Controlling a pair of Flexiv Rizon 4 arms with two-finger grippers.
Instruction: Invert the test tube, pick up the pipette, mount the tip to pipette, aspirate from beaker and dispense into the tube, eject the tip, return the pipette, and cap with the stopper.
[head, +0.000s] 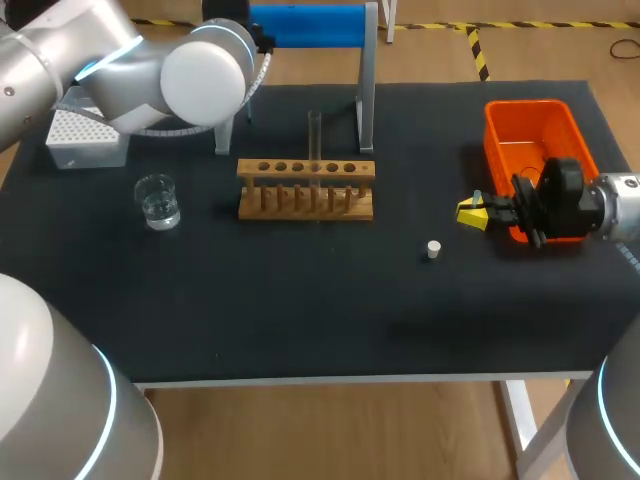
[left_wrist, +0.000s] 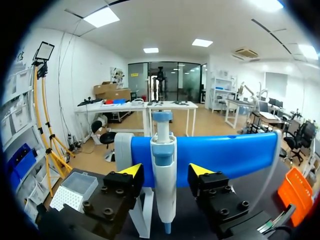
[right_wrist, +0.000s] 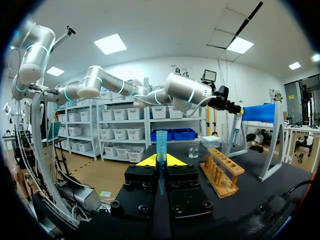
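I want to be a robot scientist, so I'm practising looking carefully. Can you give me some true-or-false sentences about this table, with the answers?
1. The pipette hangs on the blue stand, between the left pincer's open fingers. True.
2. The beaker sits inside the orange bin. False: it stands on the table, near the white tip box.
3. The little white stopper lies loose on the table. True.
4. The wooden rack has tipped over. False: it stands upright.
5. The right pincer is empty. False: it is shut on a blue pipette tip.
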